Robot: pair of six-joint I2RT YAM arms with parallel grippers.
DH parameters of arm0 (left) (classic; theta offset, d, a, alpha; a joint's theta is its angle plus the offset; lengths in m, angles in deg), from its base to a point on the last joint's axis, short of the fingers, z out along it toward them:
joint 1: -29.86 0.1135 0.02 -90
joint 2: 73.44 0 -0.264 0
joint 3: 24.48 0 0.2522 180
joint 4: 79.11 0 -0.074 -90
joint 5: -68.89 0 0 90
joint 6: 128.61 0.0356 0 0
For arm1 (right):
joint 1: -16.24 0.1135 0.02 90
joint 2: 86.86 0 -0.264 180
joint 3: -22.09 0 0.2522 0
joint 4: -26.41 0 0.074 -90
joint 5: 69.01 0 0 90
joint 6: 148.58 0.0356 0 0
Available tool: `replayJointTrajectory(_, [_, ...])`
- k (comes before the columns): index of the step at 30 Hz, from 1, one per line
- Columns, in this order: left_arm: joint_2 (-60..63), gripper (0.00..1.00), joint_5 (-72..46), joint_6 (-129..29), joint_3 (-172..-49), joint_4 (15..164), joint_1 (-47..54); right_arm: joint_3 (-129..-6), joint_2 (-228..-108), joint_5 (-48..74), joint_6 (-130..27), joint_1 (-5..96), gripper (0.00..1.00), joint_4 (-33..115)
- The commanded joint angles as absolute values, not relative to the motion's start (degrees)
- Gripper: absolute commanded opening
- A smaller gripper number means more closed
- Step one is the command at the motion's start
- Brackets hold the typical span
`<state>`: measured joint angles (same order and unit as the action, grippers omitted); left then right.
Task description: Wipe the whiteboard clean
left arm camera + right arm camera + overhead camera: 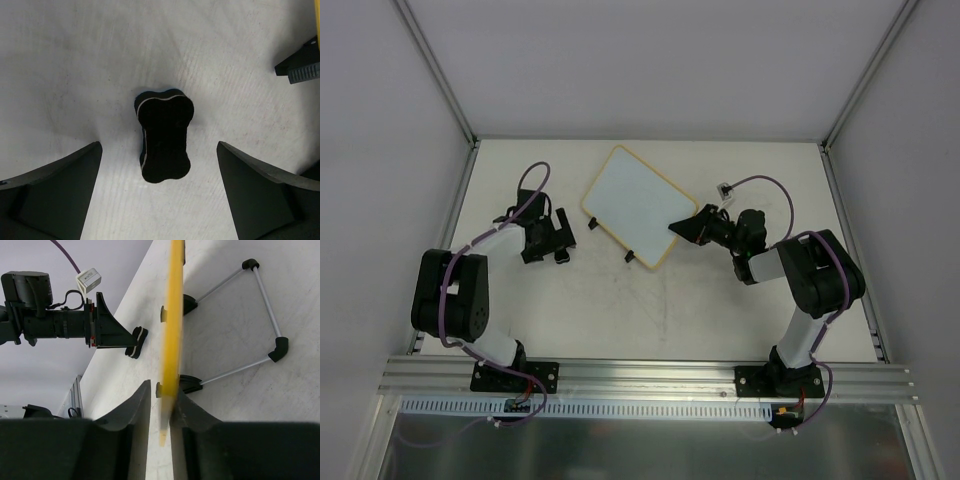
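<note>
The whiteboard (635,205), white with a tan frame, sits at mid-table with two black clips (630,257) on its near-left edge. My right gripper (682,228) is at its right corner. In the right wrist view the whiteboard (173,315) is edge-on and blurred between the fingers of my right gripper (162,390). One finger touches it and a narrow gap shows at the other. My left gripper (159,145) is wide open over the table. The black eraser (165,135) lies loose between its fingertips, touching neither.
A wire stand (265,305) juts from the board's back onto the table, fixed by black clips (190,384). The left arm (65,325) and eraser (136,342) show beyond the board. A black clip (302,67) shows at the left wrist view's right edge. Walls enclose the table.
</note>
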<state>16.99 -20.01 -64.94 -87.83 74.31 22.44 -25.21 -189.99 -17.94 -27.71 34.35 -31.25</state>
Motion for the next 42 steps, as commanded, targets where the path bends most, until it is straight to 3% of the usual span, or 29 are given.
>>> replayJointTrajectory(1, [12.4,0.99,-22.4,-65.4,-86.0,72.9,22.7,-26.6,-187.9,-19.9,-28.3,34.2,0.26,-47.5])
replayJointTrajectory(7, [7.2,0.99,-25.0,-66.1,-83.8,72.9,22.7,-26.4,-187.8,-19.8,-28.4,34.0,0.46,-47.5])
replayJointTrajectory(21, [4.4,0.99,-28.8,-69.9,-81.6,72.6,23.8,-26.1,-187.7,-19.5,-28.4,33.7,0.49,-47.5])
replayJointTrajectory(22, [4.0,0.99,-29.5,-70.0,-81.3,72.6,23.8,-26.0,-187.6,-19.5,-28.4,33.6,0.54,-47.5])
replayJointTrajectory(23, [3.4,0.99,-31.2,-69.6,-81.1,72.6,23.8,-26.0,-187.7,-19.1,-28.4,33.6,0.69,-47.5])
replayJointTrajectory(25, [0.8,0.99,-33.0,-69.5,-80.1,72.7,23.8,-25.2,-187.2,-18.2,-28.6,33.5,0.87,-47.5])
replayJointTrajectory(27, [-3.1,0.99,-33.7,-69.7,-79.3,73.0,23.8,-24.5,-186.6,-17.2,-29.1,33.1,0.99,-47.5])
replayJointTrajectory(37, [-18.4,0.99,-34.0,-69.3,-74.4,73.5,23.8,-21.6,-184.8,-15.0,-29.8,30.2,0.99,-47.5])
replayJointTrajectory(42, [-25.6,0.99,-32.7,-69.1,-71.6,73.6,23.8,-13.1,-176.2,-8.3,-31.4,27.4,0.99,-47.2])
